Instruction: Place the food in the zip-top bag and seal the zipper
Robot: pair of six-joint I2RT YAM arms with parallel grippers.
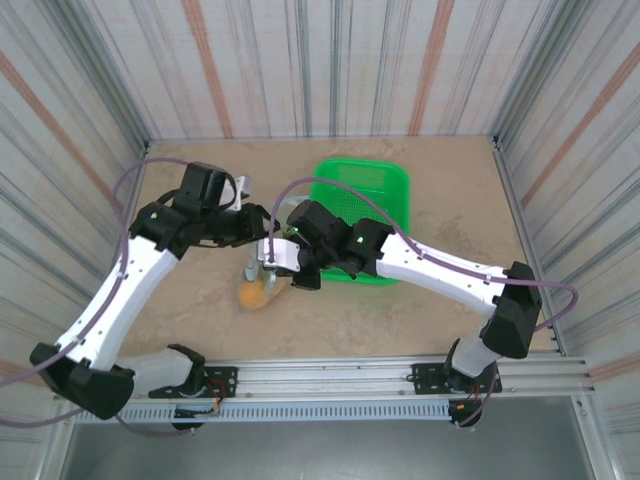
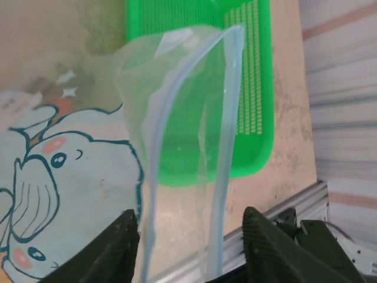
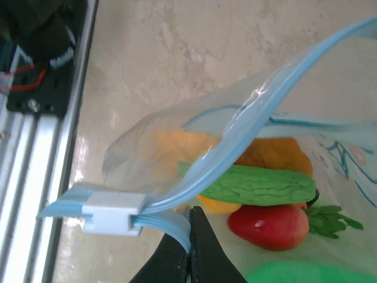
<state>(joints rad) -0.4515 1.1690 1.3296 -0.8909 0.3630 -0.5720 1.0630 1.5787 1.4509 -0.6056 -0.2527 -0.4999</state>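
The clear zip-top bag [image 1: 254, 288] with its pale blue cartoon print [image 2: 53, 177] hangs between both grippers, left of the basket. Inside it lie the food pieces: a green ridged vegetable [image 3: 259, 186], a red piece [image 3: 268, 227], an orange piece [image 3: 277, 154] and a yellow piece [image 3: 217, 205]. My right gripper [image 3: 189, 250] is shut on the light-blue zipper [image 3: 265, 112] just beside its white slider [image 3: 112, 211]. My left gripper [image 2: 191, 247] is open, and the two separated zipper strips [image 2: 227, 147] of the bag's mouth pass between its fingers [image 2: 118, 247].
The green mesh basket [image 1: 375, 190] stands just right of the bag, behind the right arm. A metal rail [image 1: 350, 380] runs along the table's near edge. Corrugated walls enclose the table.
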